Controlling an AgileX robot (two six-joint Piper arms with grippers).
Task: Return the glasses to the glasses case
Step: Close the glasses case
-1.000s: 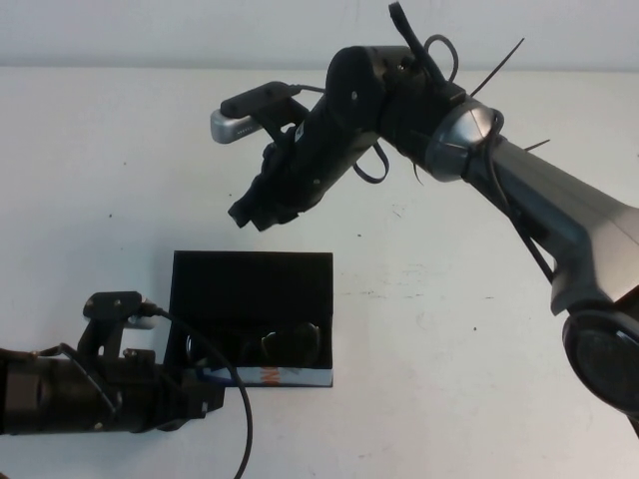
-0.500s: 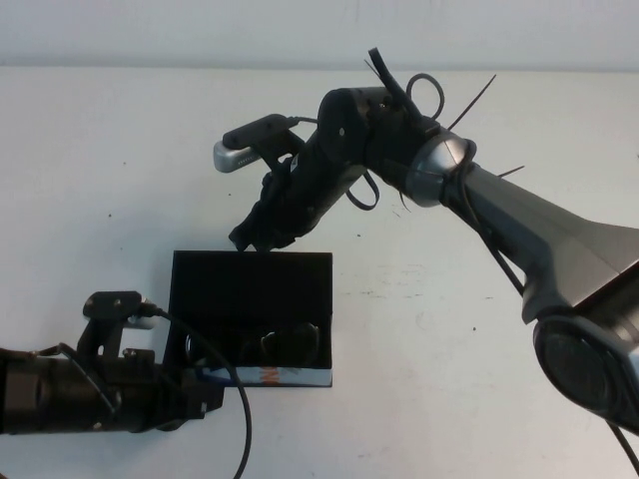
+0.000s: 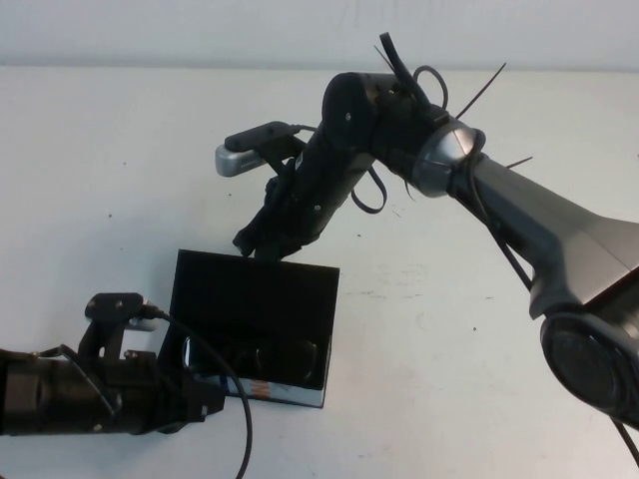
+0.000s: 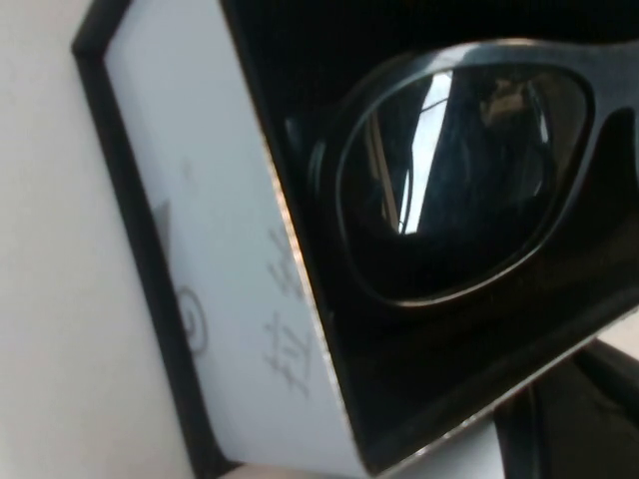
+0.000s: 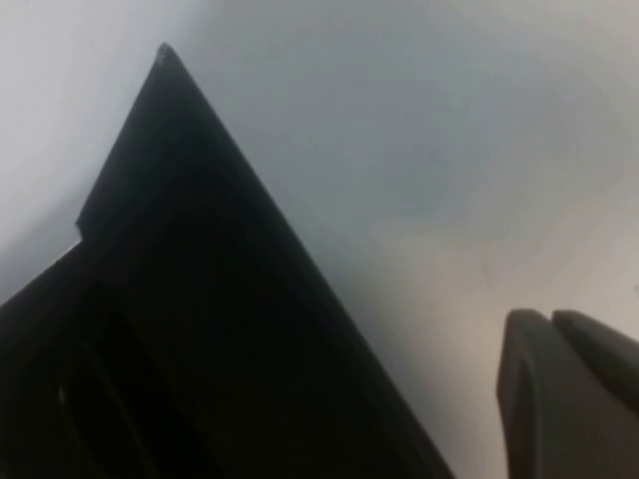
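Observation:
The black glasses case point(image 3: 256, 297) lies open at the table's front left, its flap lid raised off the table and tilted toward the front. The dark glasses point(image 3: 276, 352) lie inside it, behind the white printed front edge point(image 3: 283, 391). In the left wrist view the glasses point(image 4: 461, 180) fill the black lining beside the white edge point(image 4: 215, 249). My right gripper point(image 3: 252, 242) is shut and empty, its tips at the lid's far edge; the right wrist view shows the lid point(image 5: 200, 329) beside the closed fingers point(image 5: 564, 394). My left gripper point(image 3: 198, 399) is at the case's front left corner.
The white table point(image 3: 439, 329) stretches bare to the right of the case and behind it. My right arm point(image 3: 519, 215) reaches across from the right, with cables and tie ends sticking out at its wrist. My left arm point(image 3: 70, 394) lies along the front left edge.
My right gripper has come down onto the lid's far edge. The lid has tipped up toward the front and the case has skewed slightly. The left arm has not moved.

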